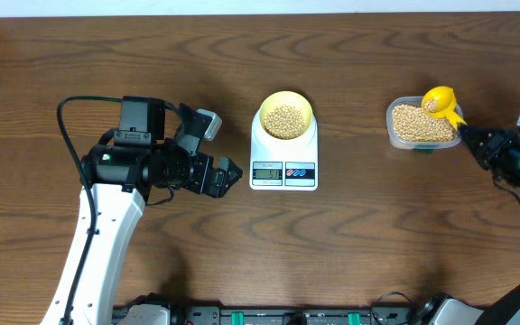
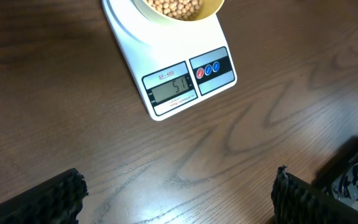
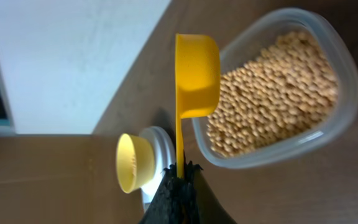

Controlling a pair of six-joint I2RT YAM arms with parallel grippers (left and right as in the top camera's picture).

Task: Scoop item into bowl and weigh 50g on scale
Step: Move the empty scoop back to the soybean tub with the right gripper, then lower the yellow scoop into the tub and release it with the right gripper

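Observation:
The pale yellow bowl [image 1: 285, 116] holds a heap of beige beans [image 1: 285, 120] and stands on the white scale [image 1: 283, 155], whose display [image 2: 173, 88] reads 51. My left gripper [image 1: 228, 173] hangs open just left of the scale with nothing between its fingers [image 2: 48, 202]. At the far right my right gripper [image 1: 470, 137] is shut on the handle of the yellow scoop [image 1: 441, 101]. The scoop's cup [image 3: 196, 74] sits over the edge of the clear tub [image 3: 260, 160] full of beans [image 3: 278, 93]. The bowl [image 3: 134, 163] shows small behind the scoop's handle.
The clear tub [image 1: 392, 113] stands to the right of the scale, about a hand's width away. The left arm's body and cable [image 1: 70, 113] fill the left side of the table. A black rail runs along the front edge [image 1: 269, 316].

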